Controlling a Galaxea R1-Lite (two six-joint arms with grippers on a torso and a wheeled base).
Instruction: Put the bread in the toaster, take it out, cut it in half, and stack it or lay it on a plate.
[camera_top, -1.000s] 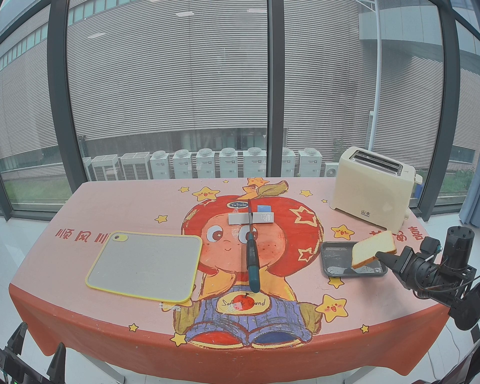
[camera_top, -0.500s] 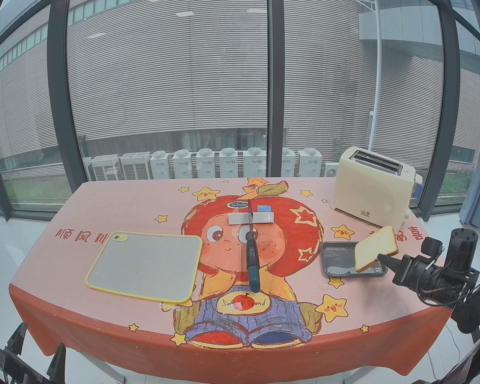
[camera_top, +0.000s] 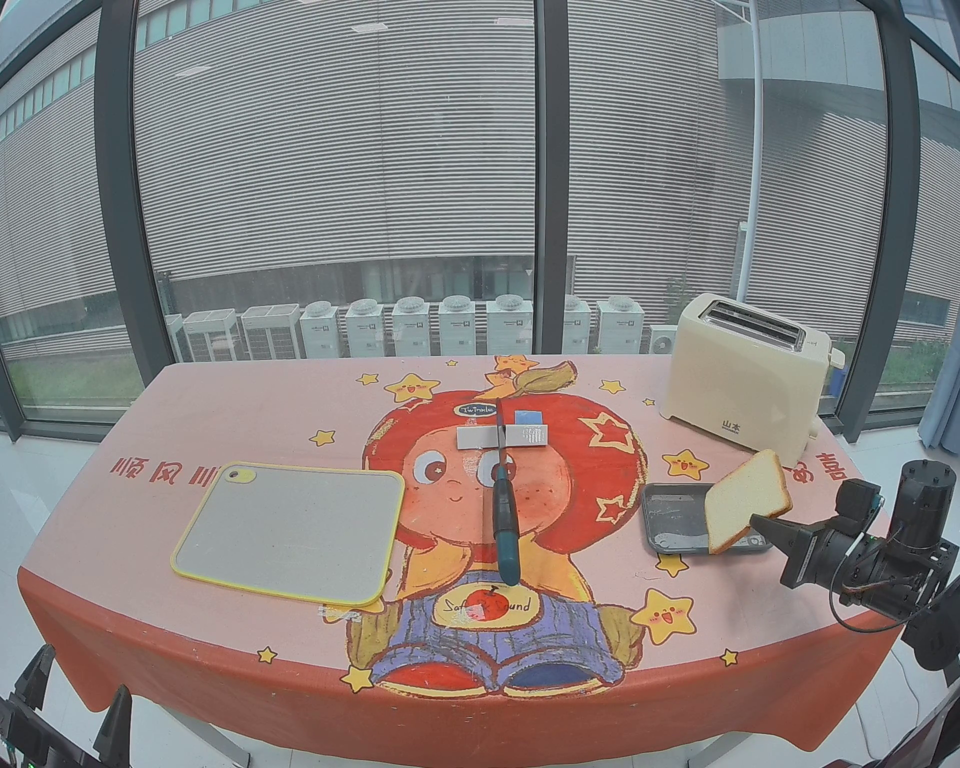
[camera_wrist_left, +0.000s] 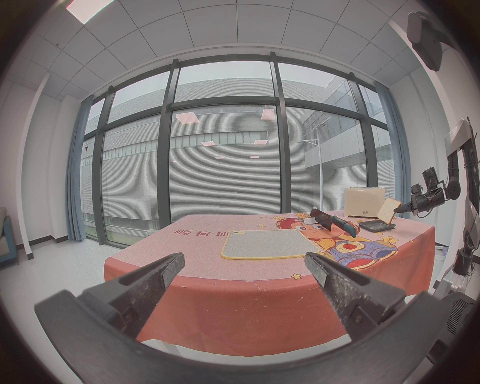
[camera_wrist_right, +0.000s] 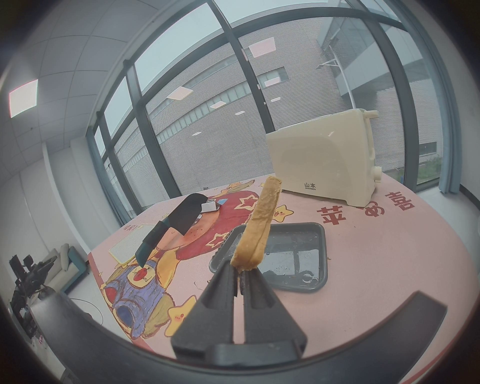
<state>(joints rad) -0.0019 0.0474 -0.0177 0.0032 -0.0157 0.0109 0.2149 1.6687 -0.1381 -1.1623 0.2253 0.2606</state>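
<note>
— where's the bread (camera_top: 745, 500) at?

— up off the table (camera_top: 250, 420), tilted on edge over the near right corner of the dark tray (camera_top: 668, 520). the right gripper (camera_top: 772, 524) has it by the lower corner, jaws clamped tight on the crust (from the wrist you can see the slice standing straight up out of them).

— and the toaster?

— the toaster (camera_top: 745, 375) sits just behind the tray, at the far right of the table, slots facing up. the slice hasn't gone in yet, so i'd call the job barely begun. the pick-up is done; toasting, lifting out, cutting and plating are all left.

— what about the cutting gear?

— untouched, by the look of it. the knife (camera_top: 505, 500) lies in the middle of the table with its blade across a small grey rest (camera_top: 503, 436). the cutting board (camera_top: 290, 530) lies flat to its left, well apart from the bread.

— is the other arm doing anything?

— the left gripper (camera_wrist_left: 245, 265) hangs off the left end of the table, well away from everything, jaws spread wide with nothing between them.
</note>
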